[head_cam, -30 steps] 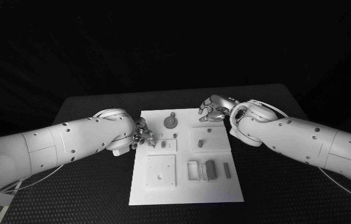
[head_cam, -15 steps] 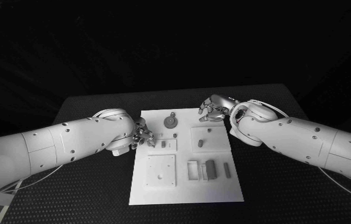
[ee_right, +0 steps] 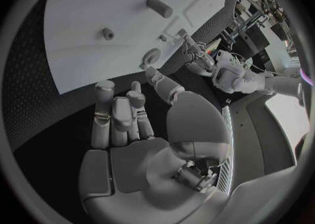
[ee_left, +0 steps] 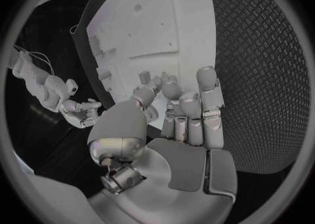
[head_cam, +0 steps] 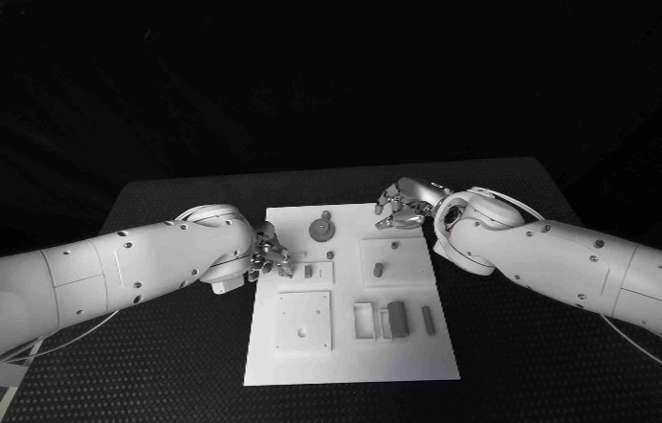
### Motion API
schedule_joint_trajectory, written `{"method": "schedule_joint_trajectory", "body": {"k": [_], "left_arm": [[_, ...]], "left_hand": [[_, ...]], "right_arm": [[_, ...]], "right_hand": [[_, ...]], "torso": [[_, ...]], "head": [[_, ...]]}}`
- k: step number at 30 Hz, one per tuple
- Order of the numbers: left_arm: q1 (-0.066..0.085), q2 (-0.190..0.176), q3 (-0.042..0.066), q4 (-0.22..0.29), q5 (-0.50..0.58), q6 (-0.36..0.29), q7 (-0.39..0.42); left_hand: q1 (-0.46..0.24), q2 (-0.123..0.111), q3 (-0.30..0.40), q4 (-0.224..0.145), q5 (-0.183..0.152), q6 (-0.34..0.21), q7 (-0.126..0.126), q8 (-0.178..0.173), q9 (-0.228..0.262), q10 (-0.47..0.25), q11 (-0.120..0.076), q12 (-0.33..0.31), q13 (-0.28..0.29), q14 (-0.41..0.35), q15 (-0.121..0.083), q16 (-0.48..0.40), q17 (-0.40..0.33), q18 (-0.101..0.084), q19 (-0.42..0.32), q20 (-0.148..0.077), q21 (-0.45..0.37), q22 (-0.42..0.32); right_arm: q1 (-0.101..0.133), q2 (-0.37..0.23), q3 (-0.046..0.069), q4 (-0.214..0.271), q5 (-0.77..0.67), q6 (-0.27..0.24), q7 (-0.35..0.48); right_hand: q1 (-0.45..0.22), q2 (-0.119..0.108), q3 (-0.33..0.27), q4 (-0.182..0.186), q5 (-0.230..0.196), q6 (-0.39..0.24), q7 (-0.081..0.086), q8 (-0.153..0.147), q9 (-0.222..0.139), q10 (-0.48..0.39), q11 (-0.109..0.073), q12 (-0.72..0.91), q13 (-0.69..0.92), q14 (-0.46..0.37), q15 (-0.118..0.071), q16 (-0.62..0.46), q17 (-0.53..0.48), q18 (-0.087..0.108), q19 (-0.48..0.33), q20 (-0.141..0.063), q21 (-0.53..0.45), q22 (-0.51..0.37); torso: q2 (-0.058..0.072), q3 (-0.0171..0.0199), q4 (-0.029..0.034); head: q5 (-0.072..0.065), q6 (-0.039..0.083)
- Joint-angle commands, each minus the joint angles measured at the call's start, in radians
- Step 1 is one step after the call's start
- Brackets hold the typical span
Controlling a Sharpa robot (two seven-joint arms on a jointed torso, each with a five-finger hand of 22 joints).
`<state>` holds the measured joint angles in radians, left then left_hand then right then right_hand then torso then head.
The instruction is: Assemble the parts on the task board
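Several small grey parts (head_cam: 397, 319) lie on the white task board (head_cam: 352, 366), which sits in the middle of the head view on the black table (head_cam: 165, 366). A round part (head_cam: 323, 230) is near the upper edge of the board, a short peg (head_cam: 378, 271) stands on a flat plate right of centre, and long pieces lie side by side in the lower right part. The left hand (head_cam: 269, 257) is at the left edge of the board, about the middle of its height; its fingers are curled close together, and I cannot tell if they hold something. The right hand (head_cam: 405, 205) is at the upper right corner of the board, fingers bent inward, holding nothing that I can see.
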<state>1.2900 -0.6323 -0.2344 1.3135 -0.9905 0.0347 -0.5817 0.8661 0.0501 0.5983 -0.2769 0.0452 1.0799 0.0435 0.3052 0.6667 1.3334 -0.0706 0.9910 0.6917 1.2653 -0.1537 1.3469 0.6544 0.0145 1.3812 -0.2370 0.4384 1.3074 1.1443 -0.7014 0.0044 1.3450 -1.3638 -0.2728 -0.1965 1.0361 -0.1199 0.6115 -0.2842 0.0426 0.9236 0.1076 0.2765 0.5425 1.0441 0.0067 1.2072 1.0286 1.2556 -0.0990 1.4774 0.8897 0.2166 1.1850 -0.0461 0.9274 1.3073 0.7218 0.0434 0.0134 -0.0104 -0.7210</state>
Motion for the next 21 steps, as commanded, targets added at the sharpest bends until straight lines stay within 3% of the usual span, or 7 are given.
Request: {"method": "schedule_joint_trajectory", "body": {"k": [1, 21], "left_arm": [[-0.004, 0.002, -0.003, 0.001, 0.009, 0.027, -0.009], [-0.004, 0.001, -0.002, -0.004, 0.011, 0.035, -0.013]], "left_hand": [[0.023, 0.028, 0.006, -0.002, 0.003, 0.009, -0.001, 0.010, 0.000, 0.005, 0.000, 0.002, -0.001, 0.012, -0.018, 0.003, -0.001, -0.006, 0.007, -0.001, 0.005, 0.022], [0.024, 0.029, 0.007, -0.004, 0.003, 0.011, -0.001, 0.011, 0.000, 0.006, 0.000, 0.003, -0.002, 0.012, -0.019, 0.004, -0.001, -0.006, 0.007, -0.001, 0.006, 0.022]], "right_arm": [[0.000, 0.001, 0.000, 0.000, -0.006, 0.010, 0.002], [-0.001, 0.001, 0.000, -0.001, -0.006, 0.010, 0.002]], "right_hand": [[-0.007, 0.002, 0.007, 0.001, 0.006, 0.014, 0.014, -0.004, 0.001, -0.006, 0.002, 0.005, -0.002, -0.007, -0.001, -0.006, -0.001, 0.045, 0.000, -0.005, -0.004, 0.013], [-0.007, 0.002, 0.007, 0.000, 0.006, 0.014, 0.014, -0.004, 0.001, -0.006, 0.002, 0.006, -0.003, -0.007, -0.001, -0.006, -0.001, 0.045, 0.000, -0.005, -0.005, 0.013]], "torso": [[0.000, 0.0001, 0.0001], [0.000, -0.0003, 0.0005]], "head": [[0.000, 0.000], [-0.001, -0.001]]}}
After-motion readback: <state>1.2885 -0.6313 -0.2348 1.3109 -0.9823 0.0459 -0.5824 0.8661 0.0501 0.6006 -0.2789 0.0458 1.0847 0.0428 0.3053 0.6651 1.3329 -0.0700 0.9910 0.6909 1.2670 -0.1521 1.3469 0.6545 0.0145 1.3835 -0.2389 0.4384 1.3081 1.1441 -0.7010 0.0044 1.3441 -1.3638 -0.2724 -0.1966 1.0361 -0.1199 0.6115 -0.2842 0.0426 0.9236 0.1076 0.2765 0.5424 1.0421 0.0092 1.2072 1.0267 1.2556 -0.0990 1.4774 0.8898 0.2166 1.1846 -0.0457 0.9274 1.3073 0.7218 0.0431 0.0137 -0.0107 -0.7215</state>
